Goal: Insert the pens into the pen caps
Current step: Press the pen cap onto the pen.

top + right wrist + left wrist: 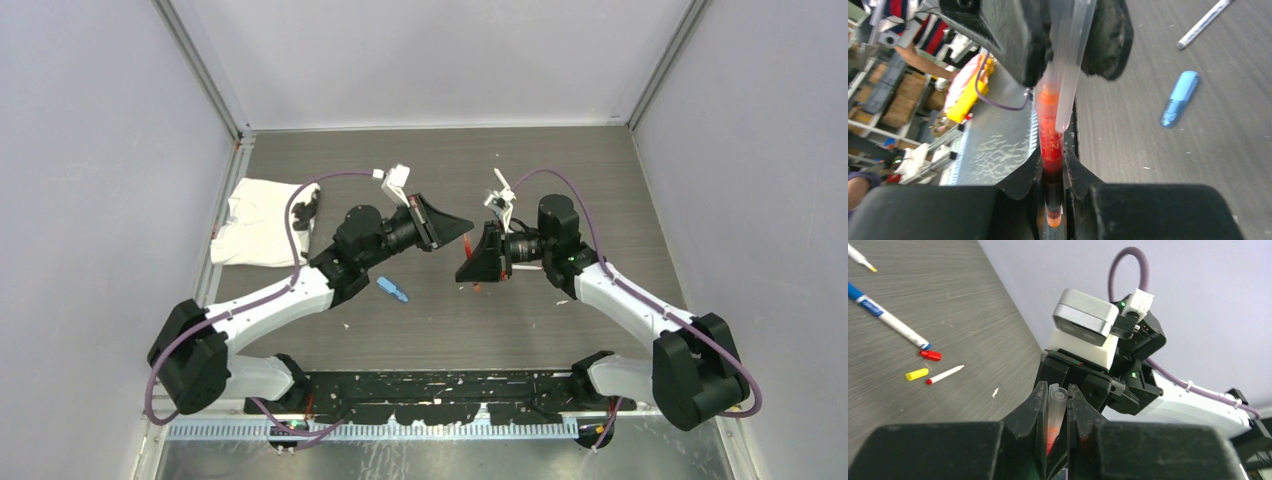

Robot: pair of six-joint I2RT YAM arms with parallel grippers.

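Observation:
My left gripper (pixel 1058 390) is shut on a translucent white pen barrel (pixel 1055 412) with red at its inner end. My right gripper (pixel 1052 155) is shut on a red tube (pixel 1050 135) with an orange top end, seemingly a long red cap. The grippers meet tip to tip above the table's middle (pixel 466 245). In the right wrist view the white barrel (pixel 1068 75) comes down from the left fingers (pixel 1108 45), and its end lies just beside the red tube's top, overlapping it. A red cap (pixel 930 355), a yellow cap (pixel 916 374), a short red-tipped pen (pixel 945 374) and a blue-ended pen (pixel 888 317) lie on the table.
A light-blue oblong piece (pixel 392 289) lies near the left forearm and shows in the right wrist view (pixel 1179 98). A white cloth (pixel 255 220) lies at the left wall. Another pen (pixel 1203 22) lies farther back. A yellow-tipped pen (pixel 860 257) lies at the far left of the left wrist view.

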